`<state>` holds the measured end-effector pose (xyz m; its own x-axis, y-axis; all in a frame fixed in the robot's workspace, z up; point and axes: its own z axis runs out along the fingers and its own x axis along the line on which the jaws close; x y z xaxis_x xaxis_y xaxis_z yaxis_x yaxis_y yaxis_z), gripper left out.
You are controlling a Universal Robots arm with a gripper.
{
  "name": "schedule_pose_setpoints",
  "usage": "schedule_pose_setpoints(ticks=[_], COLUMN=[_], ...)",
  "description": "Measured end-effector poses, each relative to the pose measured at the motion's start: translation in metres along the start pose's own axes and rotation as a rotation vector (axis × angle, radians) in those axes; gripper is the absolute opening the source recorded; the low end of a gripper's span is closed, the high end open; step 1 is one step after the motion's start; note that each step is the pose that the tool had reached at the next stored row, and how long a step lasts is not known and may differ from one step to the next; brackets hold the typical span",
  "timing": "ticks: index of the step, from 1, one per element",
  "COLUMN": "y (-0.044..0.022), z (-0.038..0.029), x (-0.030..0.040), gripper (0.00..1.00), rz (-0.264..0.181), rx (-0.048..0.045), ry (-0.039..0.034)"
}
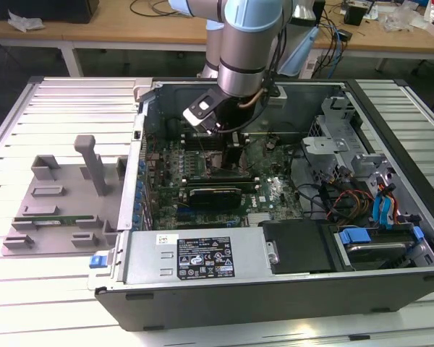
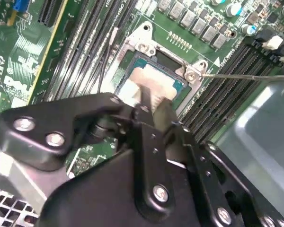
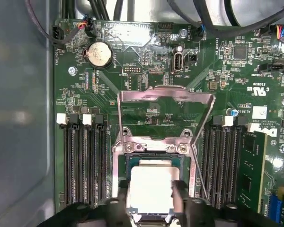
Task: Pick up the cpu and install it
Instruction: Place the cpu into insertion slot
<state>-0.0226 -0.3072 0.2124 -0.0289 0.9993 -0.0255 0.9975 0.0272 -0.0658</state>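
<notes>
Where the arm stands: we see the arm (image 1: pixel 249 43) reaching down into the open computer case (image 1: pixel 275 289), its gripper (image 1: pixel 233 155) low over the middle of the green motherboard (image 1: pixel 264 191) in the exterior view.
Tool state: we read the gripper (image 3: pixel 150 208) as about half open and closing on the cpu (image 3: pixel 151 189); in the first wrist view its dark fingers (image 3: pixel 180 197) sit against two opposite sides of the chip.
Cpu position: we place the cpu inside the outline of the socket (image 3: pixel 154 147), its pale metal top facing up; in the second wrist view the cpu (image 2: pixel 154 80) lies just past the fingertips within the socket frame (image 2: pixel 142 45).
Seating: we cannot tell whether the chip rests fully down in the socket or sits slightly above it.
Retention plate: we see the metal retention plate (image 3: pixel 165 97) swung up and open beyond the socket.
Neighbours: we note black memory slots (image 3: pixel 83 161) on both sides of the socket, and a round coin battery (image 3: pixel 99 53) further along the board.
Outside the case: we see a grey tray (image 1: pixel 65 195) with upright posts on the exterior view's left, well apart from the gripper.
</notes>
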Motion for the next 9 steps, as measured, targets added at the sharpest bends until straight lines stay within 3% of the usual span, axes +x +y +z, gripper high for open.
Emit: schedule_pose_setpoints(ticks=[1, 7, 9], y=[-0.0032, -0.0001, -0.0007], z=[0.0066, 0.0068, -0.0015], x=[-0.0004, -0.0003, -0.0007], gripper=[0.11, 0.11, 0.11], rz=[0.000, 0.000, 0.000], rx=[0.0000, -0.0007, -0.0001], ry=[0.0002, 0.0011, 0.0002])
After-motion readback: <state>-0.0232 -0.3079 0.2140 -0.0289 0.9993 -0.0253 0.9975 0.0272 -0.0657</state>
